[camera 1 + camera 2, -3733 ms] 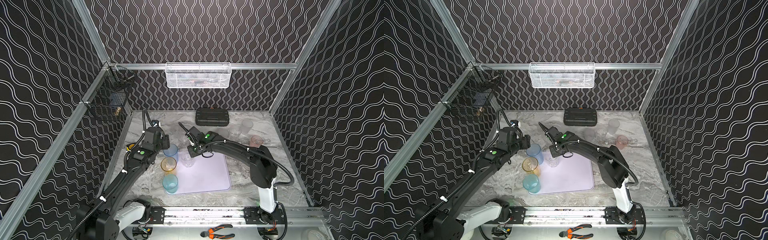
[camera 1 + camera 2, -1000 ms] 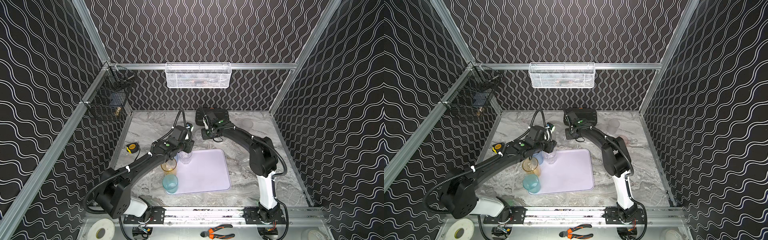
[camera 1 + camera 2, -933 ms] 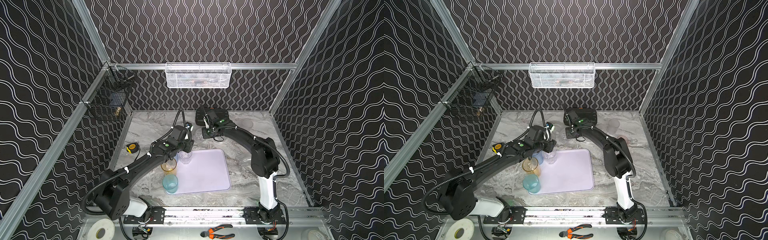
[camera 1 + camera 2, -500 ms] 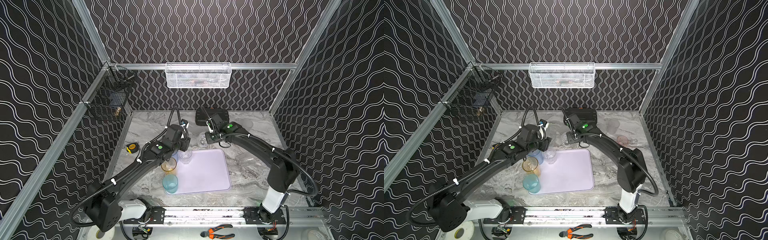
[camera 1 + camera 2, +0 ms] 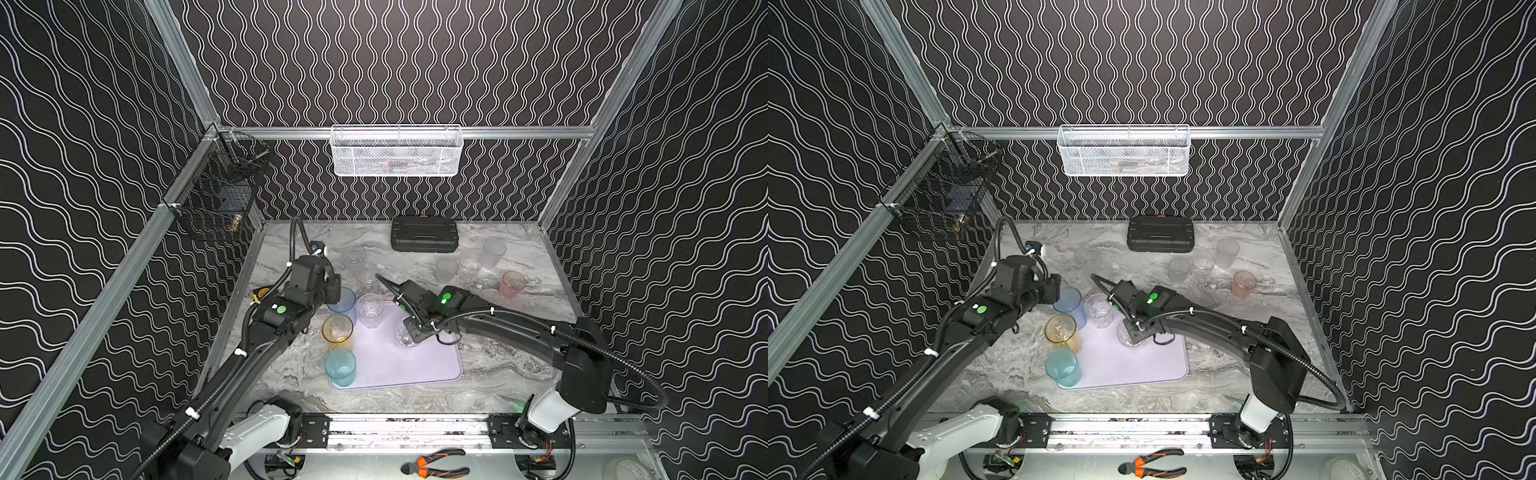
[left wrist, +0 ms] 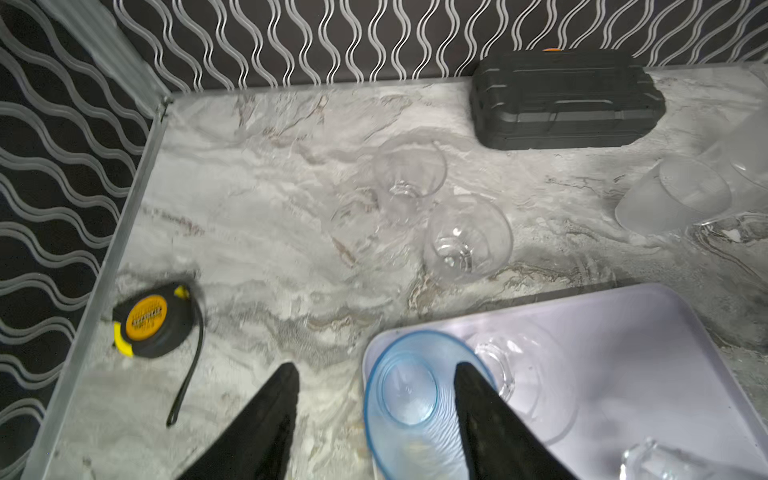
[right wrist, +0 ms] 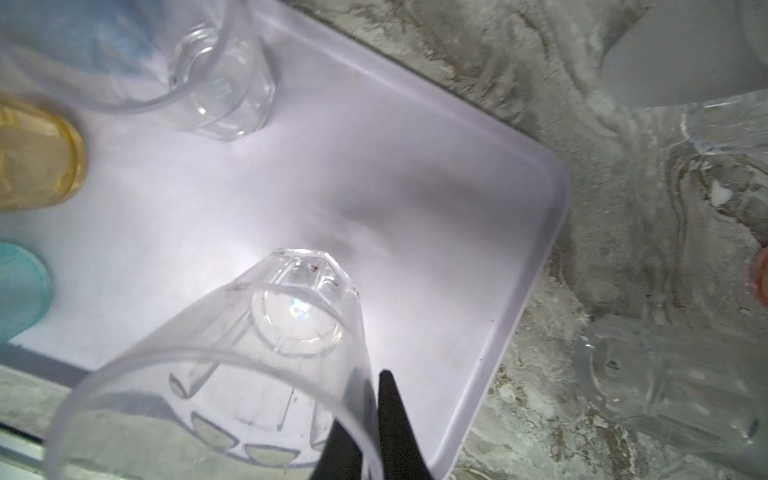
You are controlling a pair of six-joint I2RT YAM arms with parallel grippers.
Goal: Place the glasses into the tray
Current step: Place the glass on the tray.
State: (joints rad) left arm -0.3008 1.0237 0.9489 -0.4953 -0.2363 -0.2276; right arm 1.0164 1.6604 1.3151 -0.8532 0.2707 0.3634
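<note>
- Tray [image 5: 415, 361] [image 5: 1133, 365]: pale lilac, flat on the marbled tabletop [image 5: 498, 365], centre-front in both top views.
- Three tall glasses stand upright along the tray's 9 o'clock edge. The blue tumbler [image 5: 343, 300] is at the 11 o'clock corner, the amber tumbler [image 5: 337, 328] mid-edge, the teal tumbler [image 5: 340, 365] at the 7 o'clock corner.
- Faceted clear tumbler [image 5: 370, 309] stands on the tray's 12 o'clock edge, just beside the blue one.
- Right gripper [image 7: 365, 403]: jaws pinched on the wall of the held clear tumbler [image 7: 270, 353] [image 5: 405, 336], one finger inside the rim and one outside. The glass is over the tray's 1 o'clock part. Cannot tell whether its base touches.
- Left gripper [image 6: 376, 365]: jaws wide apart, holding nothing, at the tray's 11 o'clock corner. In the wrist view one finger crosses the blue tumbler's rim and the other is over bare tabletop. Contact cannot be told.
- Off the tray, at its 12 o'clock: two clear tumblers [image 6: 409, 174] [image 6: 467, 241], close together.
- At the table's 1–2 o'clock: two frosted tumblers [image 5: 446, 270] [image 5: 492, 252], a small clear glass [image 5: 469, 266] between them, and the pink tumbler [image 5: 512, 286] nearest the wall.
- Black ribbed case [image 5: 424, 239]: at 12 o'clock against the back wall, with an orange latch.
- Tape measure [image 6: 145, 324]: black and yellow, at 9 o'clock by the wall. Its round orange label carries print, too blurred to read.
- White mesh basket [image 5: 397, 149] hangs on the back rail.
- Orange-handled pliers [image 5: 432, 459] lie at 6 o'clock, in front of the arm rail.
</note>
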